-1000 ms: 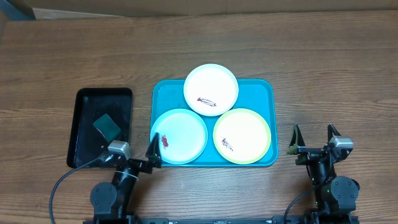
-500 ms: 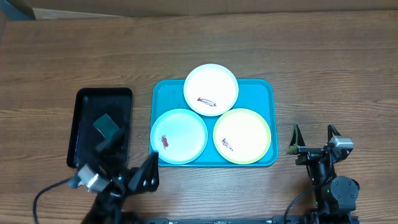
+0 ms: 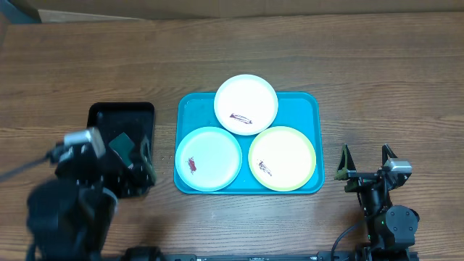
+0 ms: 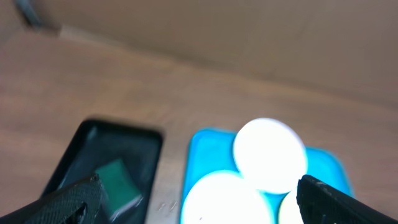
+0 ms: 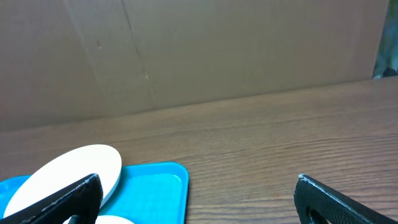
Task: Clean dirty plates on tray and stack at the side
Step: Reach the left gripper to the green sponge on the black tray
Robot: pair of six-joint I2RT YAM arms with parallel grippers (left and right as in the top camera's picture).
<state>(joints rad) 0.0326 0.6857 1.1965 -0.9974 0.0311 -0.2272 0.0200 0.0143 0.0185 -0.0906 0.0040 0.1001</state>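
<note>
The turquoise tray (image 3: 185,105) lies mid-table and holds three plates. They are a white plate (image 3: 246,104) at the back, a light blue plate (image 3: 209,158) at front left and a yellow-green plate (image 3: 282,158) at front right. Each has a small red-brown smear. My left gripper (image 3: 129,163) is open and empty, raised over the front of the black tray. Its blurred wrist view shows the turquoise tray (image 4: 198,149), the white plate (image 4: 269,154) and the blue plate (image 4: 224,199). My right gripper (image 3: 365,158) is open and empty, right of the turquoise tray.
A smaller black tray (image 3: 101,116) left of the turquoise one holds a green sponge (image 3: 123,145). The sponge also shows in the left wrist view (image 4: 118,180). The right wrist view shows the white plate (image 5: 68,171), the turquoise tray's corner (image 5: 155,186) and a cardboard wall behind.
My left arm has risen from the table's front edge and swung left, from beside the blue plate to over the black tray. The right arm and the plates have not moved.
</note>
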